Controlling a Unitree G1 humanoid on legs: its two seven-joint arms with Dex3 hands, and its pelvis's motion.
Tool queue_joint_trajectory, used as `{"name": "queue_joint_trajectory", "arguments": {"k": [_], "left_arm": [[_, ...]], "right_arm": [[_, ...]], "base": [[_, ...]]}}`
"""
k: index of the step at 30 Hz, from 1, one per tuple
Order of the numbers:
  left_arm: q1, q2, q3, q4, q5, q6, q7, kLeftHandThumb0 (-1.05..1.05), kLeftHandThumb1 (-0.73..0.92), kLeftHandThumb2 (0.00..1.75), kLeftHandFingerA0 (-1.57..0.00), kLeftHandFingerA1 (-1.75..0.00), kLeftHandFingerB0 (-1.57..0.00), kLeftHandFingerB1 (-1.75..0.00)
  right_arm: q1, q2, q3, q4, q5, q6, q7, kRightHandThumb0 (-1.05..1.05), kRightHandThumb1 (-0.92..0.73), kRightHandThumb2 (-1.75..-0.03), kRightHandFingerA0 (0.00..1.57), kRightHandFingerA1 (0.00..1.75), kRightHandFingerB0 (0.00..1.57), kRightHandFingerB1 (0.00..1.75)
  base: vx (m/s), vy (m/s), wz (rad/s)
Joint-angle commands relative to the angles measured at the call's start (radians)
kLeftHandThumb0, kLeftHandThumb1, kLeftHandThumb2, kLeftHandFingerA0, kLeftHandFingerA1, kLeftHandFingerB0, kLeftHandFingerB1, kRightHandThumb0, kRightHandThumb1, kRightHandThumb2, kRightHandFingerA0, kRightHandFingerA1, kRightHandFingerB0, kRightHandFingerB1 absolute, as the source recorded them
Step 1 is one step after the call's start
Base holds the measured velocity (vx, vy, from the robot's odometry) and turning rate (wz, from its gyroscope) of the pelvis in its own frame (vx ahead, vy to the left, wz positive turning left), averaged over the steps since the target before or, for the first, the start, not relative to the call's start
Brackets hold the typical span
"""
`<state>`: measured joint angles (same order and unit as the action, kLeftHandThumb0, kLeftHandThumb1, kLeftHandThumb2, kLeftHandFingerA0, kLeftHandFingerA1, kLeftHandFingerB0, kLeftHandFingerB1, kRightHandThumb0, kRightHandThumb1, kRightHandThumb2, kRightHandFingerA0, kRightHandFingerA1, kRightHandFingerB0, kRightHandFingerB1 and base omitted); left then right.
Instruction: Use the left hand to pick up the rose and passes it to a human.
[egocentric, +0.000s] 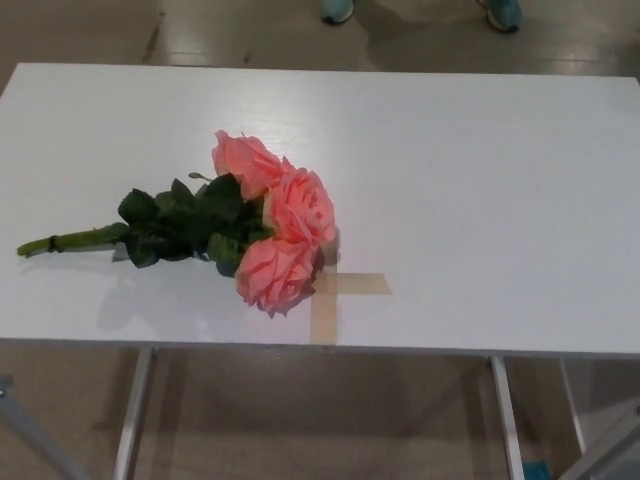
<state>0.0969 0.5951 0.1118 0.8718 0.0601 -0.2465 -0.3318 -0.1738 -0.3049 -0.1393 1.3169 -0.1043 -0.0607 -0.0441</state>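
A bunch of three pink roses (280, 220) lies flat on the white table (480, 190), left of centre. The blooms point right and the dark green leaves (185, 225) sit behind them. The green stem (70, 240) runs out to the left, close to the table's left end. Neither of my hands shows in the head view.
A cross of tan tape (335, 295) is stuck on the table just right of the lowest bloom, near the front edge. A person's feet in light blue shoes (500, 12) stand beyond the far edge. Metal table legs (132, 420) show below.
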Motion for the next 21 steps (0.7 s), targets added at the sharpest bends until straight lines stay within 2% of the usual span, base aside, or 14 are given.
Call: {"name": "queue_joint_trajectory", "arguments": {"k": [1, 5, 6, 9, 11, 13, 17, 18, 19, 21], "left_arm": [[0.312, 0.069, 0.081, -0.408, -0.166, -0.095, -0.222, -0.55, 0.44, 0.55, -0.39, -0.36, -0.37, -0.32], [0.386, 0.075, 0.113, -0.512, -0.196, -0.096, -0.252, -0.55, 0.44, 0.55, -0.39, -0.36, -0.37, -0.32], [0.465, 0.109, 0.165, -0.644, -0.251, -0.123, -0.304, -0.53, 0.46, 0.54, -0.36, -0.35, -0.3, -0.3], [0.539, 0.131, 0.231, -0.769, -0.304, -0.128, -0.351, -0.52, 0.47, 0.54, -0.37, -0.36, -0.3, -0.3], [0.547, 0.128, 0.238, -0.786, -0.304, -0.114, -0.354, -0.52, 0.47, 0.54, -0.37, -0.36, -0.3, -0.3], [0.598, 0.125, 0.347, -0.911, -0.422, -0.188, -0.399, -0.52, 0.46, 0.55, -0.41, -0.37, -0.36, -0.32], [0.632, 0.078, 0.447, -1.054, -0.499, -0.211, -0.378, -0.52, 0.46, 0.55, -0.41, -0.37, -0.36, -0.32], [0.634, 0.065, 0.468, -1.094, -0.52, -0.203, -0.369, -0.59, 0.4, 0.68, -0.35, -0.43, -0.32, -0.39], [0.628, 0.061, 0.497, -1.128, -0.529, -0.211, -0.355, -0.54, 0.44, 0.54, -0.36, -0.35, -0.31, -0.31], [0.626, 0.054, 0.514, -1.149, -0.533, -0.206, -0.355, -0.54, 0.44, 0.54, -0.36, -0.35, -0.31, -0.31]], "right_arm": [[0.008, -0.005, 0.006, 0.003, -0.002, -0.005, -0.009, -0.53, -0.78, -0.64, 0.53, 0.55, 0.32, 0.31], [0.008, -0.008, 0.005, 0.004, 0.001, -0.005, -0.008, -0.53, -0.78, -0.64, 0.53, 0.55, 0.32, 0.31], [0.006, -0.007, 0.004, 0.004, 0.002, -0.002, -0.013, -0.53, -0.79, -0.64, 0.53, 0.56, 0.33, 0.31], [0.008, -0.004, 0.005, 0.003, 0.001, -0.002, -0.015, -0.53, -0.79, -0.64, 0.53, 0.56, 0.33, 0.31], [0.008, -0.004, 0.005, 0.003, 0.002, -0.002, -0.015, -0.53, -0.79, -0.64, 0.53, 0.56, 0.33, 0.31], [0.007, -0.006, 0.005, 0.005, 0.002, -0.001, -0.013, -0.53, -0.79, -0.64, 0.53, 0.56, 0.33, 0.31], [0.01, -0.004, 0.008, 0.003, 0.0, -0.003, -0.015, -0.53, -0.79, -0.64, 0.54, 0.57, 0.33, 0.31], [0.008, -0.006, 0.006, 0.004, 0.001, -0.001, -0.015, -0.52, -0.79, -0.65, 0.54, 0.58, 0.32, 0.31], [0.01, -0.005, 0.006, 0.003, 0.001, -0.002, -0.017, -0.52, -0.79, -0.65, 0.54, 0.58, 0.32, 0.31], [0.011, -0.005, 0.007, 0.003, 0.001, -0.002, -0.017, -0.52, -0.79, -0.65, 0.54, 0.58, 0.32, 0.31]], "base": [[0.0, 0.0, 0.0], [0.0, 0.0, 0.0], [0.0, 0.0, 0.0], [0.0, 0.0, 0.0], [0.0, 0.0, 0.0], [0.0, 0.0, 0.0], [0.0, 0.0, 0.0], [0.0, 0.0, 0.0], [0.0, 0.0, 0.0], [0.0, 0.0, 0.0]]}}
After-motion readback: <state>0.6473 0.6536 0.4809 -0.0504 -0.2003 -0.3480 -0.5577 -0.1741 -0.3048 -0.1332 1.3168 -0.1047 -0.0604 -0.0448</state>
